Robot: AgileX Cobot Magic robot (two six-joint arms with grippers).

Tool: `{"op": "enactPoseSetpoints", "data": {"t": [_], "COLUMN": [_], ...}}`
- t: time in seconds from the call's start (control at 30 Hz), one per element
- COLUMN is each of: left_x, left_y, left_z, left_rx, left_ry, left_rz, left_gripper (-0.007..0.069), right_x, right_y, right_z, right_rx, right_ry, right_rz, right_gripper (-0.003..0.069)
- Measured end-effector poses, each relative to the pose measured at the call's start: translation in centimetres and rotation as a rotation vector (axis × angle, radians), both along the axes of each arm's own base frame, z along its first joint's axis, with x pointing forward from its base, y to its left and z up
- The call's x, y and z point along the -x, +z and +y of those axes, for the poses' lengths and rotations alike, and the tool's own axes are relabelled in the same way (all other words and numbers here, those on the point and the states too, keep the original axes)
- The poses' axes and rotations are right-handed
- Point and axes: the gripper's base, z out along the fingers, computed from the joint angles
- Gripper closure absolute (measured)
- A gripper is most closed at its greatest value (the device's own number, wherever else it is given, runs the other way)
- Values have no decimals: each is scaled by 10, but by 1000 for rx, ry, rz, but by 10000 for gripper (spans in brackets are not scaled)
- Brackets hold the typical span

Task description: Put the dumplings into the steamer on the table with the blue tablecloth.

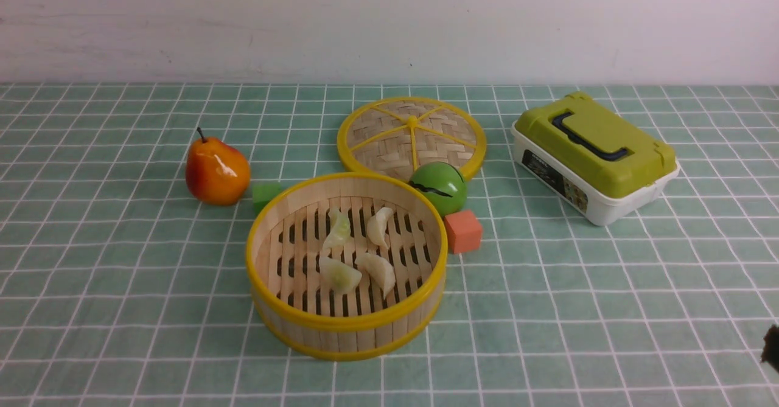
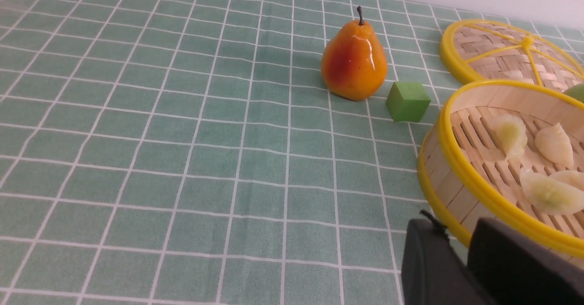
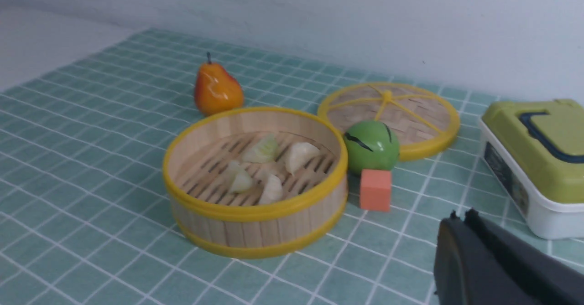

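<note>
Looking down my right gripper (image 3: 461,216), I see its black fingers pressed together with nothing between them. It is held high at the near right, well apart from everything. My left gripper (image 2: 457,232) shows a narrow gap between its fingers, also with nothing in it, and is held high, well clear of the round bamboo steamer with yellow rims (image 1: 347,326).

All four small pale pleated dumplings (image 1: 339,274) lie on the steamer's slatted bottom, on the table's teal-green cloth with thin white grid lines (image 1: 122,273), so I judge the loading done and only the pulling back left. To do that well, I would keep the left gripper well away from the rim when swinging it, so that it nudges neither the basket nor the small green cube (image 2: 407,100) by the glossy orange pear (image 2: 354,63).

In the front view the far two dumplings run roughly near to far, both leaning to my right at their far ends. The near two lie on a slant, their near ends to my right.
</note>
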Motion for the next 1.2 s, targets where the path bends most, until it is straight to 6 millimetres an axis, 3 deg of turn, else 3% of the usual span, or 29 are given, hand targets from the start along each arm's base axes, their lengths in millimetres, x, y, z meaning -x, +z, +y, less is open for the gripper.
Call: {"op": "enactPoseSetpoints", "data": {"t": [0.17, 0.63, 0.83, 1.0, 1.2], "left_x": [0, 0, 0, -1, -1], "left_y": [0, 0, -1, -1, -1], "left_z": [0, 0, 0, 0, 0], "left_rx": [0, 0, -3, -8, -8], "left_ry": [0, 0, 4, 6, 6], "left_rz": [0, 0, 6, 11, 11], "left_gripper": [491, 480, 475, 473, 470], "right_x": [7, 7, 6, 4, 4], "right_y": [-23, -47, -74, -73, -78], "right_z": [-3, -8, -19, -25, -29], "right_rx": [-36, 125, 66, -79, -38], "right_ry": [21, -22, -210, -346, -426], "right_rz": [-38, -60, -15, 33, 63], "right_gripper": [673, 665, 662, 661, 659]}}
